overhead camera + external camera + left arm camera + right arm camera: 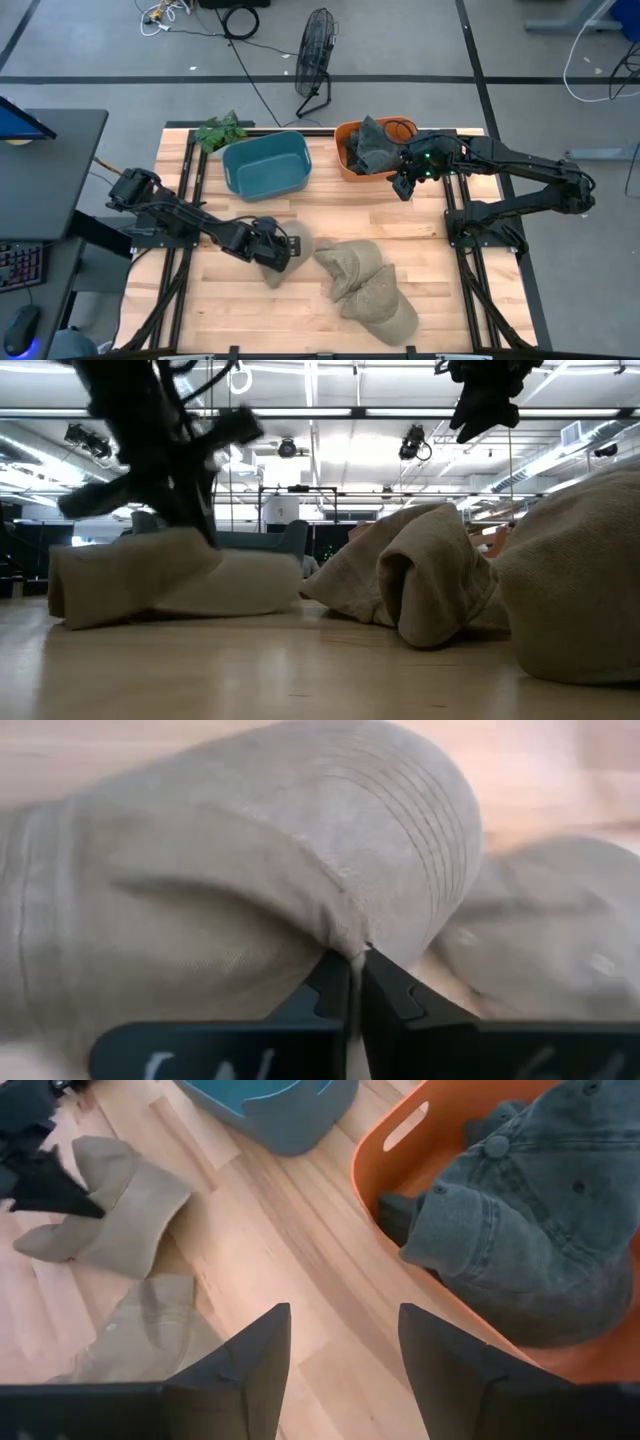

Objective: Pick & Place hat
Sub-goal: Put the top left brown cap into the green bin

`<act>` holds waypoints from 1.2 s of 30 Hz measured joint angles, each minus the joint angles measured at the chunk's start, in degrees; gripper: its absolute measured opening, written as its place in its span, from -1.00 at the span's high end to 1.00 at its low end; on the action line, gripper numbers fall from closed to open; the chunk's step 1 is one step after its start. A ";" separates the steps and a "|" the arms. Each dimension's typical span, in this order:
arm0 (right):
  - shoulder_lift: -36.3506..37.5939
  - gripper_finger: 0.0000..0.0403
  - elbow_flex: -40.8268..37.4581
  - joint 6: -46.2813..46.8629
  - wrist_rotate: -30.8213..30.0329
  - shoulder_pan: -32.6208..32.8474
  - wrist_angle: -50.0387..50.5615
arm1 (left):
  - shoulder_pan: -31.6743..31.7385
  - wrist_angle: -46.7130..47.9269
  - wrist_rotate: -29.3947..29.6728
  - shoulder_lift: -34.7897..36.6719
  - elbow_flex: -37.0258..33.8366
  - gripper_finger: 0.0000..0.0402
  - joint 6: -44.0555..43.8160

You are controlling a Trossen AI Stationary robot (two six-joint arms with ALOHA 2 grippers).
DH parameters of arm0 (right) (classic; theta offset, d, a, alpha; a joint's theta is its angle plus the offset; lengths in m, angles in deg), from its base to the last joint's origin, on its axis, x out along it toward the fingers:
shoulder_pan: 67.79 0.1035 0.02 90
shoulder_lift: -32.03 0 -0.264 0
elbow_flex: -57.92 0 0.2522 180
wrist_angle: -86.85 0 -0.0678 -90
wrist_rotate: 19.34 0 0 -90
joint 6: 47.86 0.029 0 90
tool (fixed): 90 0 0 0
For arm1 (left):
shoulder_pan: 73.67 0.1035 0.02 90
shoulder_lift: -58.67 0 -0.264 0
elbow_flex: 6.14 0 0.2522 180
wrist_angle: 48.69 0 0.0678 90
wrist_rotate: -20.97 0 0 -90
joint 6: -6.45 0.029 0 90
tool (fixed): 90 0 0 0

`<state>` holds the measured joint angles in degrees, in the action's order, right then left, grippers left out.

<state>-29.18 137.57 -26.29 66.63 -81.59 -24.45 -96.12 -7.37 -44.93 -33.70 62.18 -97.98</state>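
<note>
A tan hat (290,252) lies on the wooden table, left of centre, and my left gripper (272,250) is shut on it. The left wrist view fills with this hat (250,870), and the low view shows it (130,585) under the arm. Two more tan hats (350,262) (382,302) lie crumpled to its right, resting on the boards. Dark grey hats (520,1220) sit in the orange bin (345,160). My right gripper (403,188) hangs open above the table beside that bin, with nothing between its fingers (250,1360). My left gripper pinches a raised fold of the tan hat's cloth (345,935), just beside the stitched brim (420,830), between its two fingers. It comes down at a slant from the table's left side. The hat's underside (120,618) rests on the table.
A blue bin (267,165) stands at the far side of the table, left of the orange bin, with a green leafy sprig (220,132) beside it. Bare boards (290,1250) lie between the bins and the tan hats. A fan (315,60) stands on the floor beyond.
</note>
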 joint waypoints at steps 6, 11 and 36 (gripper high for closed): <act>-0.02 0.06 0.00 0.02 0.00 0.00 0.02 | -0.64 11.56 4.42 1.93 12.42 0.97 7.54; 0.00 0.06 0.00 0.74 0.00 0.00 0.02 | 1.53 33.40 8.70 2.07 26.12 0.97 10.77; -0.02 0.06 0.00 1.09 0.01 0.00 0.02 | 36.44 42.00 4.49 1.89 35.00 0.96 54.41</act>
<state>-29.19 137.57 -25.20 66.64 -81.59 -24.43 -59.68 34.63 -40.43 -31.81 97.18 -43.57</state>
